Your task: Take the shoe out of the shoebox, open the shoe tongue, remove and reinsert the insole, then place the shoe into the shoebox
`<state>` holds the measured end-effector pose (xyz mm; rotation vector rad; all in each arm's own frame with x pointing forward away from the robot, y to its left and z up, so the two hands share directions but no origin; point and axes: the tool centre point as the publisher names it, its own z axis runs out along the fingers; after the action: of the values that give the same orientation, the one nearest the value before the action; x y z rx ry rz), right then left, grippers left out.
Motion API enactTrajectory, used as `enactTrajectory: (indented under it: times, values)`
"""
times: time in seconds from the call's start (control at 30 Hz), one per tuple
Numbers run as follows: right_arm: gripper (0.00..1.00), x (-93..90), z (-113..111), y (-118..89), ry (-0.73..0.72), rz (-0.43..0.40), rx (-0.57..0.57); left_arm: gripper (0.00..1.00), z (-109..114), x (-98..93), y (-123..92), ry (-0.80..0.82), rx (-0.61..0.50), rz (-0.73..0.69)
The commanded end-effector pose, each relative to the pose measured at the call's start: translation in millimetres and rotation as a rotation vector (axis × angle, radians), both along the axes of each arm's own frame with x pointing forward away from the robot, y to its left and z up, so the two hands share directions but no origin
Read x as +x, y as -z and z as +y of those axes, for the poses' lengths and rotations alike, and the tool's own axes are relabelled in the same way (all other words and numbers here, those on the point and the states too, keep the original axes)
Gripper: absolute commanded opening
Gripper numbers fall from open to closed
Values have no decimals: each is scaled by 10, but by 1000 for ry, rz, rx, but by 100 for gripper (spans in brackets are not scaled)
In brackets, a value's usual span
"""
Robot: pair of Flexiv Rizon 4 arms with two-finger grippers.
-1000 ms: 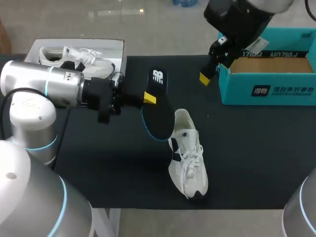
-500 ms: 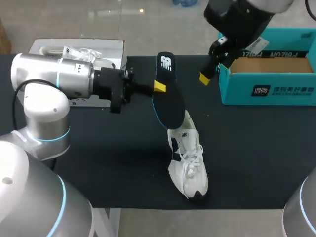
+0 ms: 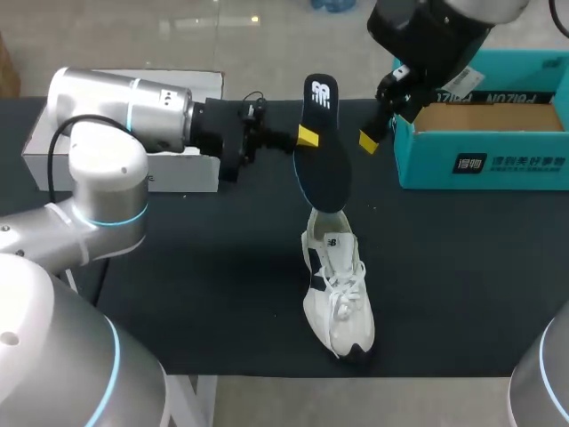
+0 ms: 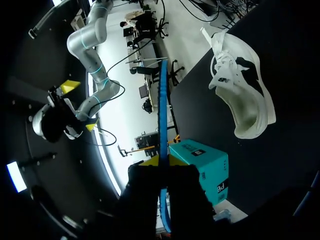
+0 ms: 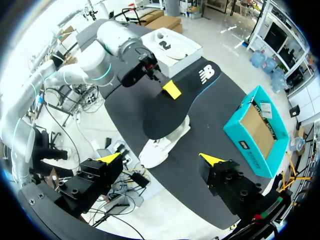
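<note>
Right now the black table (image 3: 462, 267) fills most of my head view, and both arms are over its far half. My left arm (image 3: 116, 116) comes in from the left and stretches across in front of the white shoebox (image 3: 182, 173). From the right wrist camera I can see a second shoe (image 5: 167, 45) lying inside that box. My right arm (image 3: 427, 36) hangs above the far right corner, just beside the open teal box (image 3: 484, 160), which sits at the table's right side. The shoe (image 3: 340, 298) stands on its sole near the middle of the table. Its laces face up, its toe points to the near edge and its heel opening faces the far side. The dark insole (image 3: 324, 165) is held off the table above and behind the shoe, roughly level, with its logo end away from the shoe and its other end well above the heel opening. It does not touch the shoe there. The left gripper (image 3: 307, 138) is clamped on the insole partway along its length. In the left wrist view the insole shows edge-on between the two fingers, one on each face. The right gripper (image 5: 161, 159) has its fingers spread wide with nothing between them.
</note>
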<state>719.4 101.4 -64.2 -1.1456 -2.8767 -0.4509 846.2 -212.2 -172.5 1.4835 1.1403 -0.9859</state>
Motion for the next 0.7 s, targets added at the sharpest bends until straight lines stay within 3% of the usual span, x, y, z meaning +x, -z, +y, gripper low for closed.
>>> enactTrajectory:
  times: [0.03, 0.47, 0.7]
  values:
    - [100, 8, 7, 12, 1, 1, -1, 0, -5, 3, 1, 1, 1, -2]
    - [100, 8, 7, 12, 1, 1, -1, 0, -5, 3, 1, 1, 1, -2]
    - [100, -76, -350, 201, -48, -23, 274, 0, -5, 3, 1, 1, 1, -2]
